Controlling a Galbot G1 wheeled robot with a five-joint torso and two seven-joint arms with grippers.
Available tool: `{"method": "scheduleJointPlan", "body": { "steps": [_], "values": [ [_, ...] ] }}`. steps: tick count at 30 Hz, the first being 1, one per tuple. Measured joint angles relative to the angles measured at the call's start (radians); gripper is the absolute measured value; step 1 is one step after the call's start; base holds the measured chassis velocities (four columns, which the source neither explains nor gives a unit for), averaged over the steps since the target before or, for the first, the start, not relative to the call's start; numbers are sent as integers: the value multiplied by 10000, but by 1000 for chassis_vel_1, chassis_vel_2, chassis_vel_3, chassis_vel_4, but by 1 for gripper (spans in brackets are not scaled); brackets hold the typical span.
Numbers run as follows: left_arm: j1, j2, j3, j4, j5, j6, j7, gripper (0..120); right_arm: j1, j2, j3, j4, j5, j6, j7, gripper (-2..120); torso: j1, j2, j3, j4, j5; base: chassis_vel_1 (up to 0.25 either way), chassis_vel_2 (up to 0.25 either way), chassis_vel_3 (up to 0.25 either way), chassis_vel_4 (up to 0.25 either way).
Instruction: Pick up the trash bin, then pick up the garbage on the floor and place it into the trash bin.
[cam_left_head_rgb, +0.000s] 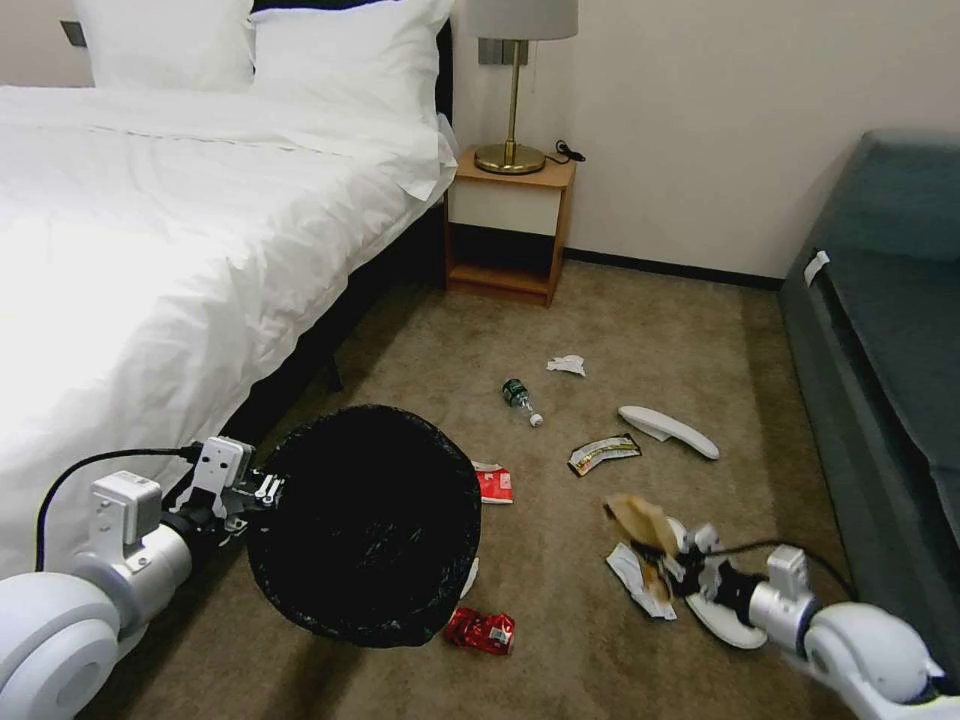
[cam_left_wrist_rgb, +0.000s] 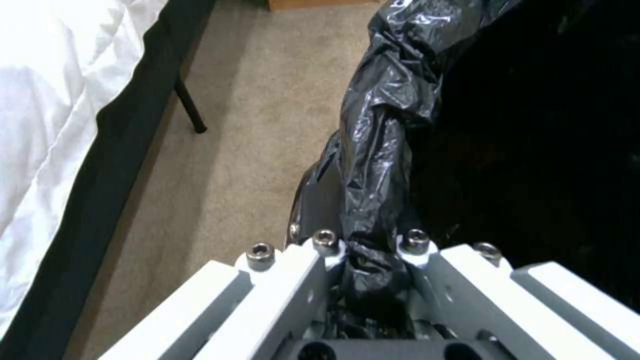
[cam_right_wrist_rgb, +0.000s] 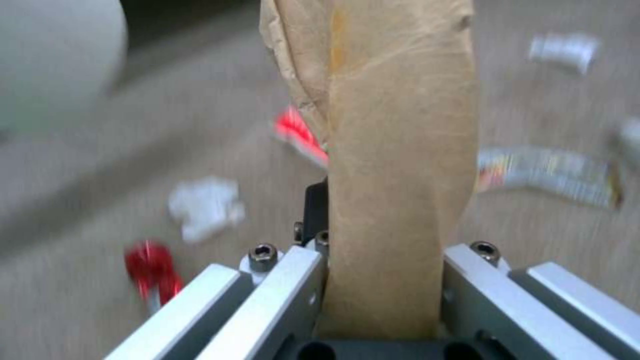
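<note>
My left gripper (cam_left_head_rgb: 268, 492) is shut on the rim of the trash bin (cam_left_head_rgb: 365, 522), a round bin lined with a crinkly black bag (cam_left_wrist_rgb: 380, 150), held above the carpet with its mouth tilted toward me. My right gripper (cam_left_head_rgb: 668, 562) is shut on a tan paper bag (cam_left_head_rgb: 642, 525) (cam_right_wrist_rgb: 393, 165), lifted off the floor to the right of the bin. Garbage lies around: a green bottle (cam_left_head_rgb: 520, 398), a white tissue (cam_left_head_rgb: 567, 365), a yellow-silver wrapper (cam_left_head_rgb: 603, 453), red wrappers (cam_left_head_rgb: 494, 484) (cam_left_head_rgb: 480, 630), white slippers (cam_left_head_rgb: 668, 431) (cam_left_head_rgb: 725, 618) and a white scrap (cam_left_head_rgb: 636, 578).
The white bed (cam_left_head_rgb: 170, 250) runs along the left, its dark base (cam_left_wrist_rgb: 100, 170) close to the bin. A wooden nightstand (cam_left_head_rgb: 510, 225) with a brass lamp (cam_left_head_rgb: 512, 90) stands at the far wall. A teal sofa (cam_left_head_rgb: 890, 330) borders the right side.
</note>
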Motion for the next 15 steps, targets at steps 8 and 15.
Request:
{"method": "scheduleJointPlan", "body": {
  "steps": [8, 15],
  "values": [
    [-210, 73, 261, 273, -78, 0, -50, 1, 1066, -142, 110, 1301, 1151, -462, 315, 1, 0, 1, 0, 0, 1, 0, 0, 0, 0],
    [-278, 159, 333, 513, -189, 0, -197, 1, 3517, 75, -1362, 1991, 2507, -804, 1003, 1, 1, 1, 1, 1, 1, 0, 0, 0, 0]
  ]
}}
